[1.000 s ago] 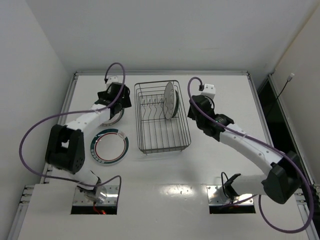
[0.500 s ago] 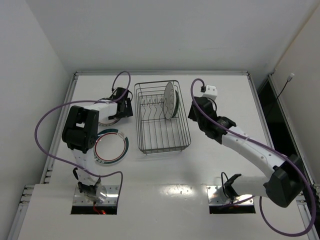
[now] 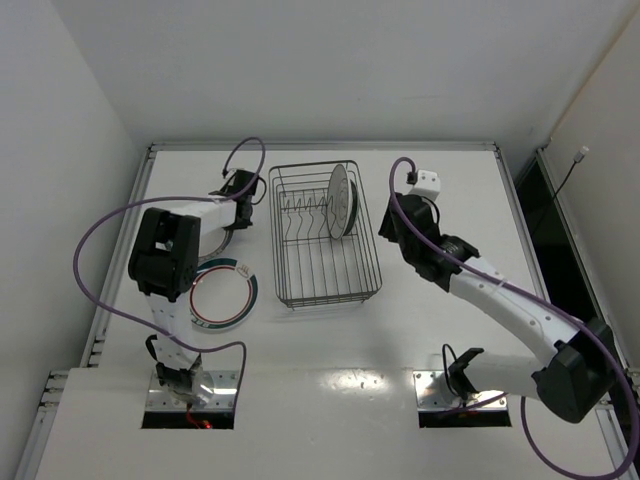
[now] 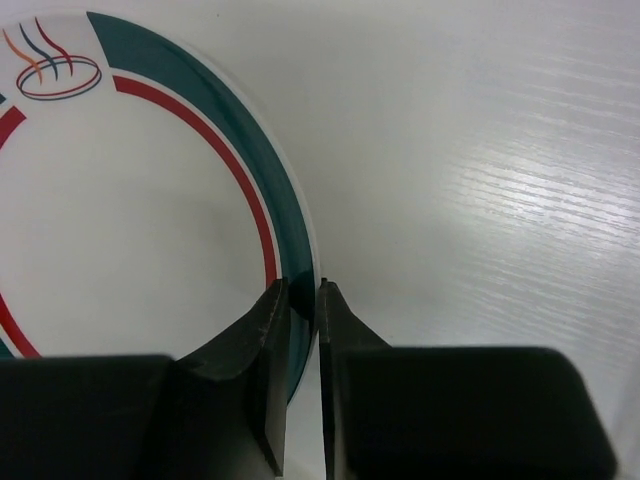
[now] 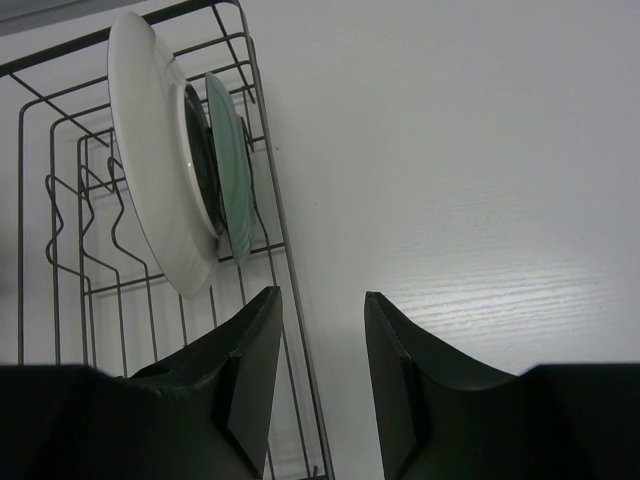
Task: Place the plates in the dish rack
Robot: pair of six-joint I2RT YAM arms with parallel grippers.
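L fingers (image 4: 262,350) clenched on rim of far banded plate (image 4: 130,220), pinching its green band. Plate lies flat on surface (image 4: 480,150), at 9 o'clock of dish rack (image 3: 325,270). At 8 o'clock of rack, just beside it, near banded plate (image 3: 220,293) lies flat w/ nothing touching it. In rack, toward 1 o'clock corner: lg white plate (image 5: 150,160) upright on edge among prongs (image 5: 95,235), small teal plate (image 5: 228,165) upright just beside it on its 3 o'clock side. R fingers (image 5: 250,370) released, nothing btwn them, held above surface at 3 o'clock of rack, near its side wire.
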